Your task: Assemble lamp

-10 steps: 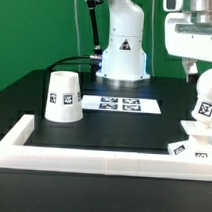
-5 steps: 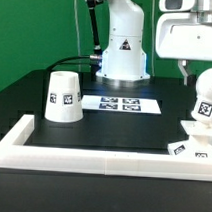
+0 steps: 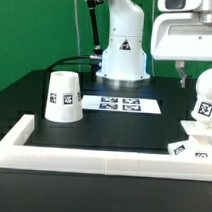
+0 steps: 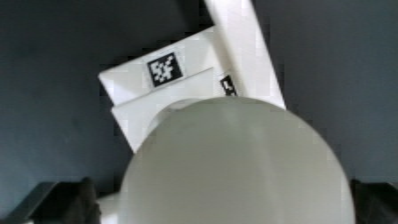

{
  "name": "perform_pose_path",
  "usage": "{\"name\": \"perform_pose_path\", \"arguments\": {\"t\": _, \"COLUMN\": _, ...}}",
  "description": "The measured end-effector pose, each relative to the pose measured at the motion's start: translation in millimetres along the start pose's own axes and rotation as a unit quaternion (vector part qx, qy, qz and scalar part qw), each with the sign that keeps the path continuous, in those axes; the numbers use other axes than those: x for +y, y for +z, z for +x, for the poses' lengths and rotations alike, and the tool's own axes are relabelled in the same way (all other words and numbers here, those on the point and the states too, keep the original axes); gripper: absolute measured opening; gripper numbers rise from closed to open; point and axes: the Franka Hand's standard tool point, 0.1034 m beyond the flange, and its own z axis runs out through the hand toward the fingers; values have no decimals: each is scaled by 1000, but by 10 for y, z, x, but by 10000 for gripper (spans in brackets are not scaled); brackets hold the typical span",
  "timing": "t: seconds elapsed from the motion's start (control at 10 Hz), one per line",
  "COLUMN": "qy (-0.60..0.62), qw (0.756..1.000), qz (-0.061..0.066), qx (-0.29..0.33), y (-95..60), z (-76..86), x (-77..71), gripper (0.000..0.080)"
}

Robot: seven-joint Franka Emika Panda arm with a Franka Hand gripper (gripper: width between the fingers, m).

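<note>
- The arm (image 3: 125,40) rises from its white pedestal at the back of the desk (image 3: 113,129). Its wrist end hangs at the exterior view's upper right, pointing straight down.
- The jaws are around the bulb's top, one finger on each side of it. Only one dark finger (image 3: 181,69) shows below the white wrist body, but the wrist view shows that the jaws are open. Nothing is seen held in them.
- The bulb stands upright at the exterior view's right edge, tag facing the camera, directly at the base (image 3: 188,148). Whether it is seated in the base I cannot tell.
- In the wrist view the bulb's (image 4: 231,165) round top fills the lower middle and overlaps the tagged base (image 4: 169,75) beyond it.
- The base lies low in the near right corner, just inside the rail (image 3: 92,155).
- The shade (image 3: 62,97) sits wide end down on the exterior view's left, well apart from the bulb and base.
- The marker board (image 3: 119,103) lies flat between the shade and the bulb, in front of the pedestal.
</note>
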Motion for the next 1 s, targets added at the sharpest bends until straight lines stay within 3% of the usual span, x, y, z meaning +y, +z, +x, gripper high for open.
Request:
{"name": "perform_pose_path", "arguments": {"t": 0.4, "qy": -208, "qw": 978, "qz": -16, "qx": 20, "y": 37, "z": -7, "x": -47, "gripper": 698}}
{"name": "perform_pose_path", "arguments": {"t": 1.0, "qy": -422, "qw": 906, "qz": -23, "qx": 16, "y": 29, "z": 38, "x": 47, "gripper": 698}}
